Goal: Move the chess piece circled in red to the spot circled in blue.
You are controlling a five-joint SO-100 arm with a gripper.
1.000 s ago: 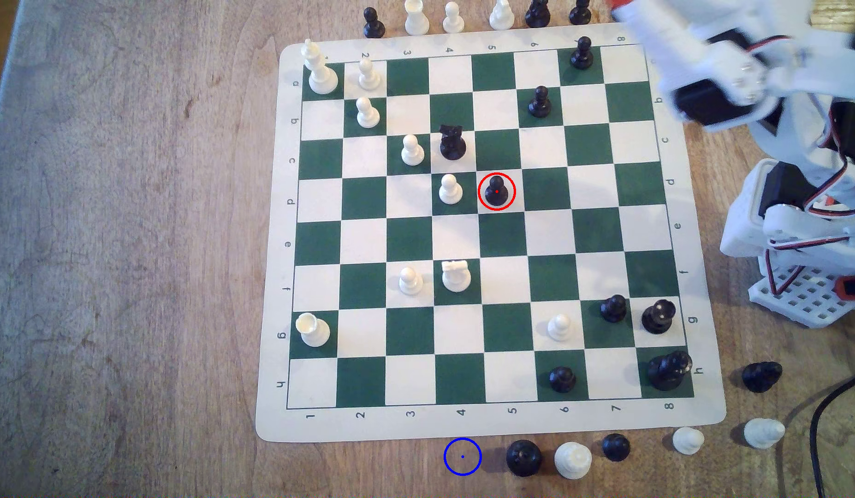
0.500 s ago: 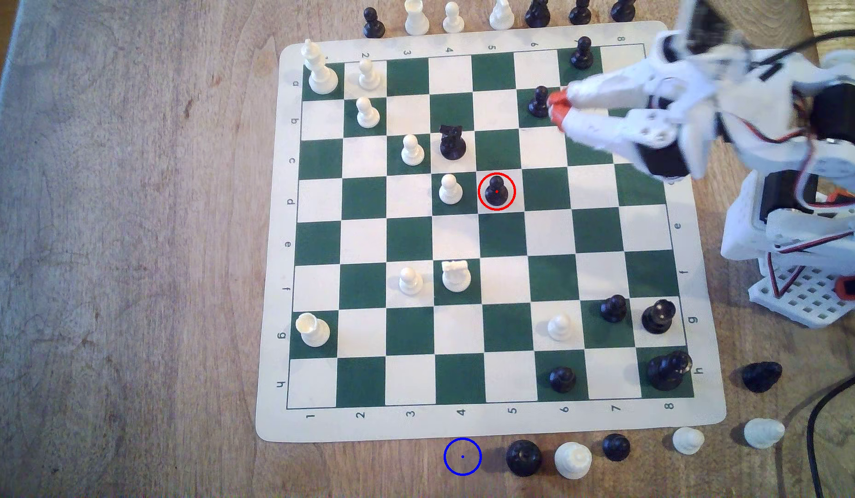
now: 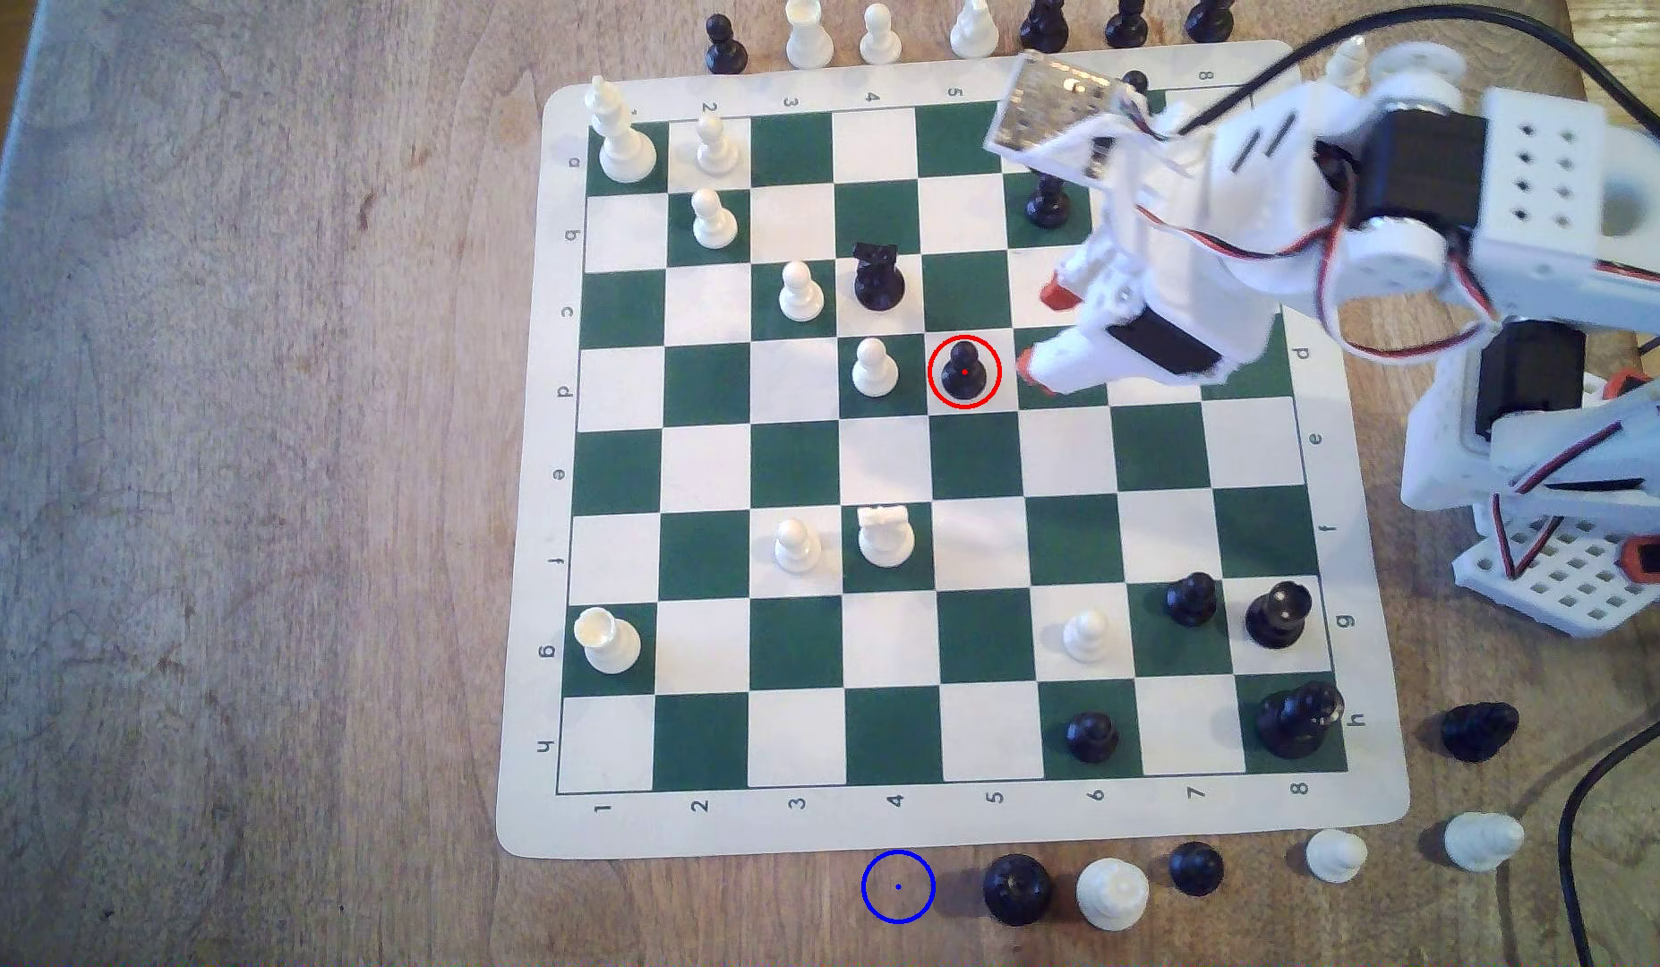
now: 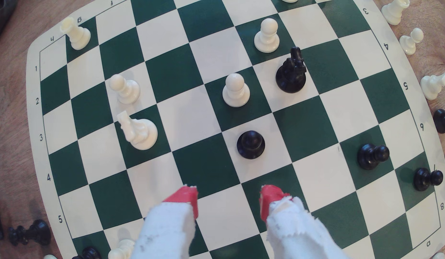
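The chess piece, a small black pawn (image 3: 964, 370) ringed in red, stands on a white square near the board's middle; the wrist view shows this pawn (image 4: 250, 145) just ahead of the fingers. My gripper (image 3: 1040, 330) hovers about one square toward the exterior view's right of it, open, with nothing between its red-tipped fingers (image 4: 185, 196). The spot circled in blue (image 3: 898, 886) is bare wood just off the board's near edge, left of a row of captured pieces.
A white pawn (image 3: 874, 367) stands one square left of the black pawn, a black knight (image 3: 878, 276) behind it. Another black pawn (image 3: 1048, 200) sits under the arm. A black piece (image 3: 1017, 890) lies just right of the blue ring. Cables run at the far right.
The arm has swung out over the board and down toward the ringed pawn, and the gripper has opened wider. No piece has moved.
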